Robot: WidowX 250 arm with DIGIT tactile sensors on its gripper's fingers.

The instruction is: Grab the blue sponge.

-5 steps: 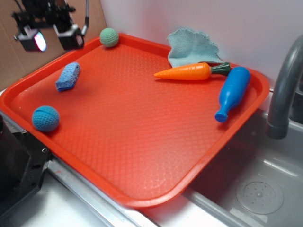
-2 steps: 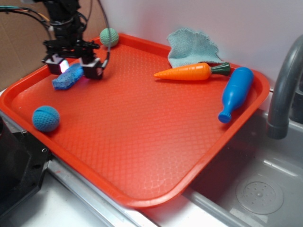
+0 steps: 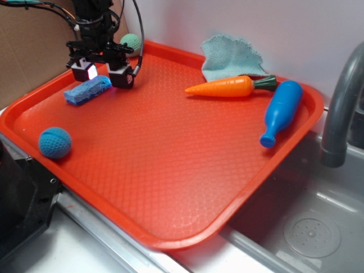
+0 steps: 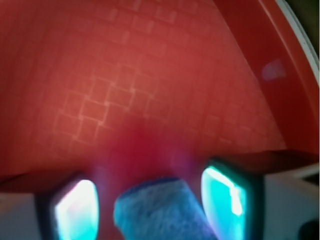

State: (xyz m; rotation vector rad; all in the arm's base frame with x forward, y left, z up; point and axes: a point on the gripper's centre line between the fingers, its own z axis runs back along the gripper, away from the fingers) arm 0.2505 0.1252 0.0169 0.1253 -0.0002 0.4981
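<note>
Moved: since a second ago the gripper (image 3: pixel 103 73) came down from above the tray's back-left corner and now straddles the sponge; the bottle shifted a hair too.
Tray (image 3: pixel 170 170): big red one with a waffle texture, carrying everything, part of it over the sink (image 3: pixel 307 227).
Bottle (image 3: pixel 280 111): blue, lying by the right edge.
Carrot (image 3: pixel 227 86): orange, near the back edge, beside the teal cloth (image 3: pixel 230 56).
Balls: blue one (image 3: pixel 55 142) at the left edge, green one (image 3: pixel 132 41) in the back-left corner.
Blue sponge (image 3: pixel 87 90): small light-blue foam block, rough porous top, lying flat near the back-left corner.
Gripper state: spread wide; in the wrist view one finger sits on each side of the sponge (image 4: pixel 160 212), no squeeze yet.
</note>
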